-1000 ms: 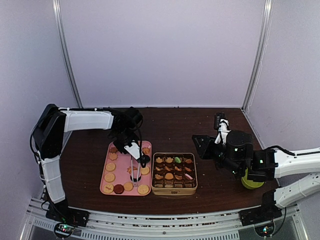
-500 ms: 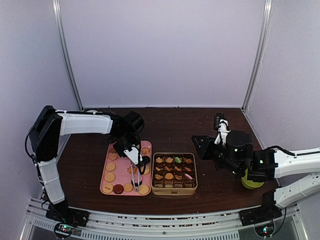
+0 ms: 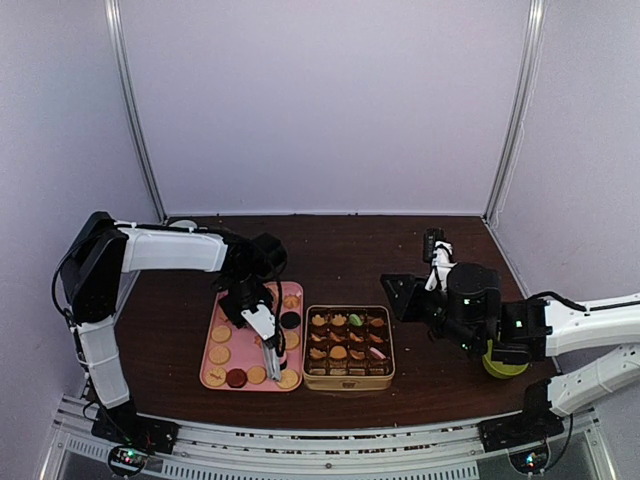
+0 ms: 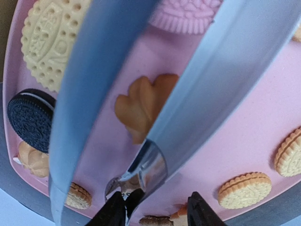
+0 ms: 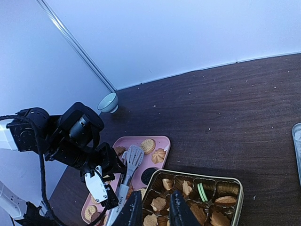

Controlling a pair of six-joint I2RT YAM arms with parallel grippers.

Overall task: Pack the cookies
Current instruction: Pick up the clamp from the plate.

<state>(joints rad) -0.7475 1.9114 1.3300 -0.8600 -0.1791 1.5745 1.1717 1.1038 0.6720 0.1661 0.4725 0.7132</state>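
Note:
Cookies (image 3: 220,352) lie on a pink tray (image 3: 240,345), and more fill the cups of a gold tin (image 3: 393,345) to its right. My left gripper (image 3: 262,322) hangs low over the tray, opening around metal tongs (image 3: 272,358). In the left wrist view the tongs (image 4: 94,94) straddle a tan leaf-shaped cookie (image 4: 141,106), and the gripper (image 4: 155,202) sits at their narrow end. A black sandwich cookie (image 4: 30,120) lies to the left. My right gripper (image 3: 395,292) hovers right of the tin; its jaws (image 5: 155,202) stand close together and hold nothing.
A small white bowl (image 5: 108,101) stands at the table's back left. A yellow-green object (image 3: 505,365) sits under my right arm. Metal frame posts (image 3: 135,120) rise at both back corners. A black cookie (image 3: 290,320) lies at the tray's right edge.
My left gripper has moved left and nearer over the tray, and the tongs have swung with it. The right arm has shifted slightly left.

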